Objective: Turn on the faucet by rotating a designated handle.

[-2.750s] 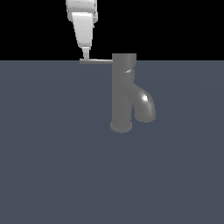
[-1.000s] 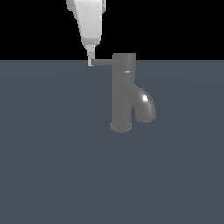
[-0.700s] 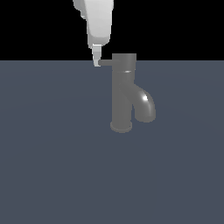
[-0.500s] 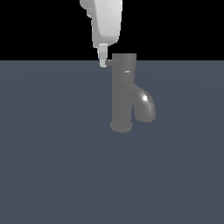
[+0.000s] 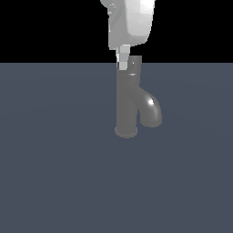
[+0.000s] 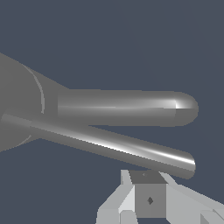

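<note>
— So where does the faucet (image 5: 127, 102) stand?

— Just right of the middle of the exterior view, in its upper half: a dull grey upright cylinder on a round base, set on the flat slate-blue counter (image 5: 54, 173). Its thick spout (image 5: 151, 110) curves out and down toward the exterior view's right, ending short of the counter.

— And the handle?

— In the exterior view I cannot make it out as a lever at all; the top cap sits right under the arm and only its small round end shows on the front of the cap. The wrist view shows it clearly: the handle (image 6: 109, 146) is a thin bright bar running out from the faucet body, lying alongside the thicker rounded spout (image 6: 127, 108), the two diverging slightly toward their tips.

— What about the claw?

— The claw (image 5: 123, 63) hangs at the top centre of the exterior view, below the bulky white arm (image 5: 132, 20), its tip against the upper left edge of the faucet's cap. In the wrist view its pale grey fingers (image 6: 146, 199) sit just beside the handle's far end. Whether the jaws are apart or together, I cannot tell from either view.
</note>
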You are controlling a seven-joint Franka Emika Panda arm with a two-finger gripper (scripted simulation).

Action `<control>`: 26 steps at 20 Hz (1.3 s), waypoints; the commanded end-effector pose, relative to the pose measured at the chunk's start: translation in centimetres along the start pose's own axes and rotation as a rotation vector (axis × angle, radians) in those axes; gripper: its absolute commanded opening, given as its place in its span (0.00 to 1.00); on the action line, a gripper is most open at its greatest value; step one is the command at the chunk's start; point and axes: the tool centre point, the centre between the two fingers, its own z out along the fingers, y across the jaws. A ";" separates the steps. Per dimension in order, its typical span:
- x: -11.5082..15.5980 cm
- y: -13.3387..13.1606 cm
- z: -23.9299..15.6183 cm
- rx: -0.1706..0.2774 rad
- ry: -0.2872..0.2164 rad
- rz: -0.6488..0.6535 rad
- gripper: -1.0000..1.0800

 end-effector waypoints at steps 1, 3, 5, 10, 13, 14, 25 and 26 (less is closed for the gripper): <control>0.6 0.0 0.0 0.000 0.000 0.000 0.00; 1.8 0.0 0.0 0.000 0.000 0.002 0.00; 3.0 0.0 0.0 -0.001 0.001 0.003 0.00; 5.9 -0.1 0.0 -0.001 0.001 0.006 0.00; 7.7 -0.1 0.0 -0.001 0.001 0.008 0.00; 8.2 -0.1 0.0 -0.001 0.001 0.008 0.00; 10.2 -1.5 0.0 -0.003 -0.001 -0.019 0.00; 10.5 -1.8 0.0 -0.003 -0.001 -0.018 0.00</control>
